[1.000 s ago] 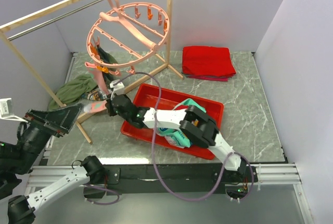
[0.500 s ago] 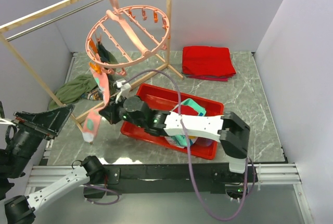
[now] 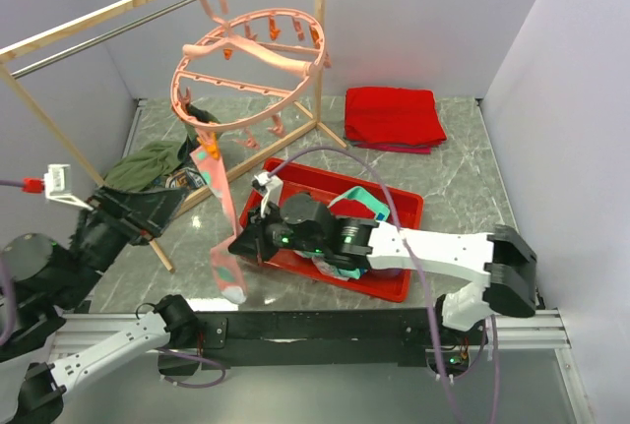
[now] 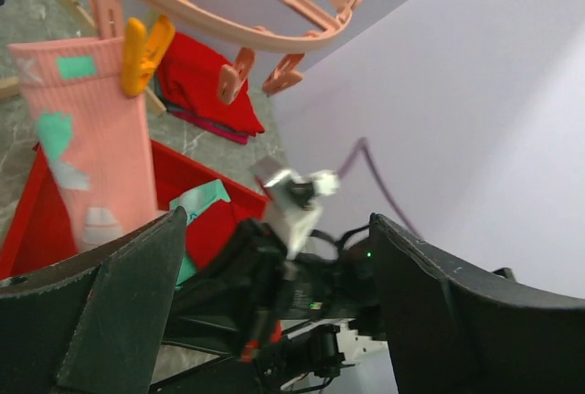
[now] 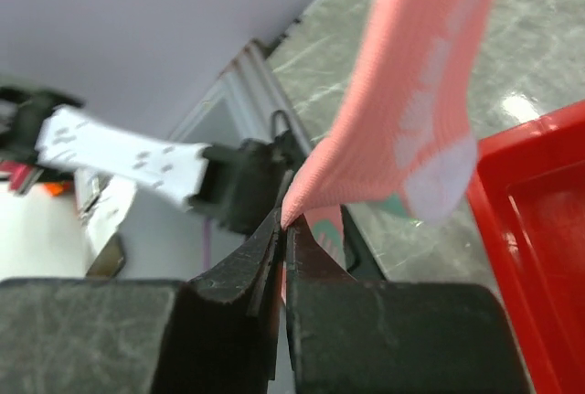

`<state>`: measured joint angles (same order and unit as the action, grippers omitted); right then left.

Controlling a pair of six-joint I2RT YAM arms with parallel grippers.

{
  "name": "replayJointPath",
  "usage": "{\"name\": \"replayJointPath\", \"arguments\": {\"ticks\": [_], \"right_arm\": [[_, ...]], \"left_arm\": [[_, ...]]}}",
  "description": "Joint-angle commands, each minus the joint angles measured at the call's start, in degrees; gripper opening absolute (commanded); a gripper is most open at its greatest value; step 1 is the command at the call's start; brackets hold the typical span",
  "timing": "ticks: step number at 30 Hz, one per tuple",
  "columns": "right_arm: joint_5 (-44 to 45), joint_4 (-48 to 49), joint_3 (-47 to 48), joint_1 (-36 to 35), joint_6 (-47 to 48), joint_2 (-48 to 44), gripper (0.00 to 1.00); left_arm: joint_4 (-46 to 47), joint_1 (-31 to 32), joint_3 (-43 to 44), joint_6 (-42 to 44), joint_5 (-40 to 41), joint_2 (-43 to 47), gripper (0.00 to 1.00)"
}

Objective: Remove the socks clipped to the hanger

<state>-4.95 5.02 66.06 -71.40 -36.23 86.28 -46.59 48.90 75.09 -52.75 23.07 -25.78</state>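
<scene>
1. Top view: bright, even light is falling from overhead; the hanger (image 3: pixel 246 60) is casting only faint shadow.
2. Left wrist view: the right arm (image 4: pixel 292 207) is smearing with motion blur (cable too); the left gripper's fingers (image 4: pixel 119 321) are showing dark.
3. Right wrist view: the table (image 5: pixel 526 106) is throwing a white glint; the pink sock (image 5: pixel 420 92) is rendering soft.

Left gripper (image 4: pixel 274 229) wide open; right gripper (image 5: pixel 284 228) pinched on pink sock (image 5: pixel 416 92).
</scene>
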Motion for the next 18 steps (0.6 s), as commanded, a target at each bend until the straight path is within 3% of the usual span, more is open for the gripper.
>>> {"name": "replayJointPath", "arguments": {"ticks": [1,7,18], "right_arm": [[-5.23,-2.64,0.12,-0.06,3.18,-7.17,0.06],[-12.88,-2.12,-5.15,3.36,3.53,-16.92,0.08],[-40.37,0.69,-8.67,15.58,-0.06,-24.84,0.06]], "left_arm": [[3.78,0.23,-1.96,-1.39,-0.48,-1.99,0.85],[5.97,0.31,-5.39,-2.88,0.48,-2.70,0.84],[18.10,0.23,-11.98,-6.39,-3.21,-5.15,0.83]]}}
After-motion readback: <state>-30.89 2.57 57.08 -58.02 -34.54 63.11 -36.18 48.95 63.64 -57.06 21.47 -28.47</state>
